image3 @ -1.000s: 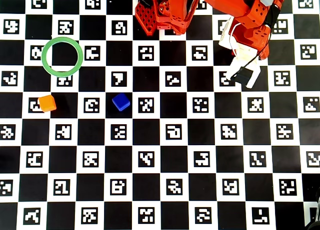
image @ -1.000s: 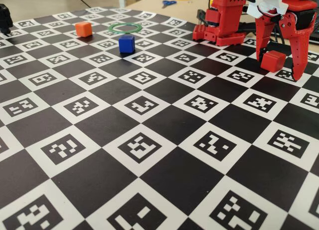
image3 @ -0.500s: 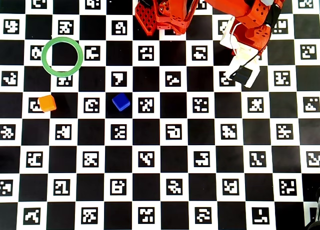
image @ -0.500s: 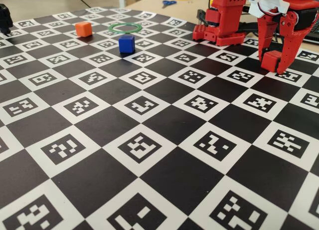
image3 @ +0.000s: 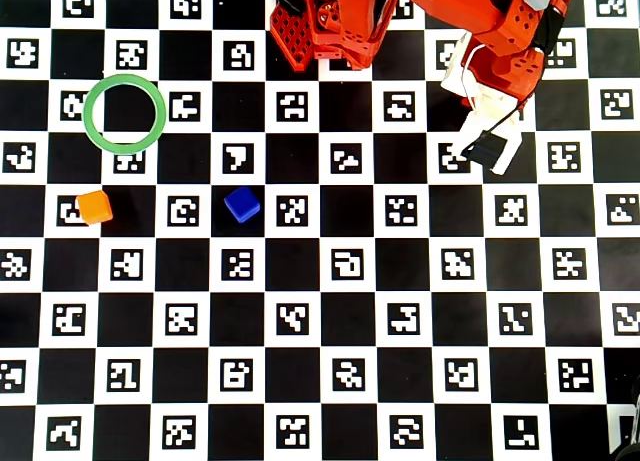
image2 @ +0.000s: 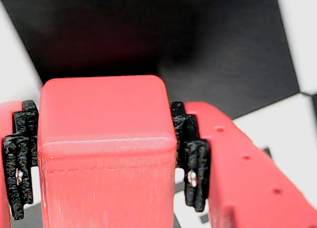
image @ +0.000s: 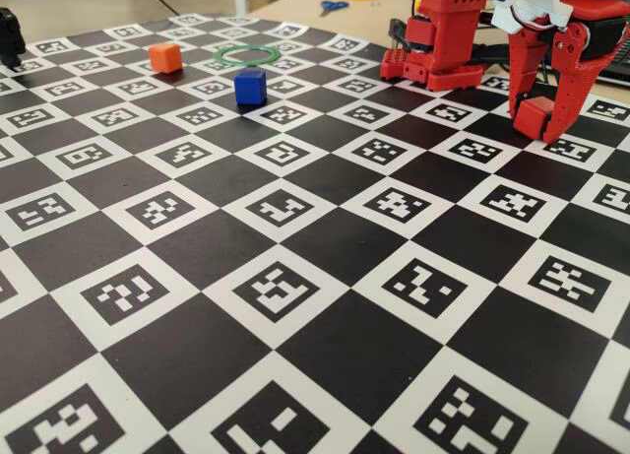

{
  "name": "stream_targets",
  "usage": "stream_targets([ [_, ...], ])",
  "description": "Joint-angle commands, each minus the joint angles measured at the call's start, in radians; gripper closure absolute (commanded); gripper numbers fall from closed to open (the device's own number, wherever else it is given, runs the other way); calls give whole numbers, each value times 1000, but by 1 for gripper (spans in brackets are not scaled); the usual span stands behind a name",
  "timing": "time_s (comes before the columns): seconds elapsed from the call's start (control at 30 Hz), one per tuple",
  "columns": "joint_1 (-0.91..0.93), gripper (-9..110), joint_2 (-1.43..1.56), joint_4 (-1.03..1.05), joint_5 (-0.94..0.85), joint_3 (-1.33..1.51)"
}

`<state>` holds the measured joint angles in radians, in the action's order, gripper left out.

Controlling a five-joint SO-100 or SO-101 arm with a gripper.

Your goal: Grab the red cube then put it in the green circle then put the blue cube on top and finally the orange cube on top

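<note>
red arm at the far right of the checkered board in the fixed view, base near the far edge, upper links bent forward and down. gripper (image: 538, 119) points down at the board, both fingers clamped on the red cube (image: 533, 115). wrist view: black pads (image2: 190, 156) press the cube's two sides, red fingers outside them. overhead view: wrist with white camera housing covers the gripper, top right of the board.

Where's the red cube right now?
In the fixed view it's at the far right, the red cube clamped in the gripper beside the arm's base, far from the green circle.
</note>
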<state>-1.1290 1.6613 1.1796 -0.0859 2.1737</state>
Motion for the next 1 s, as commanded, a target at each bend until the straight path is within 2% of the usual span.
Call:
stream_targets([
  [0.0, 72, 98, 98, 77, -29, -118],
  [0.23, 331, 99, 195, 229, -126, -256],
  [0.53, 793, 99, 305, 443, -345, -442],
  [0.97, 1480, 100, 219, 518, -759, -627],
])
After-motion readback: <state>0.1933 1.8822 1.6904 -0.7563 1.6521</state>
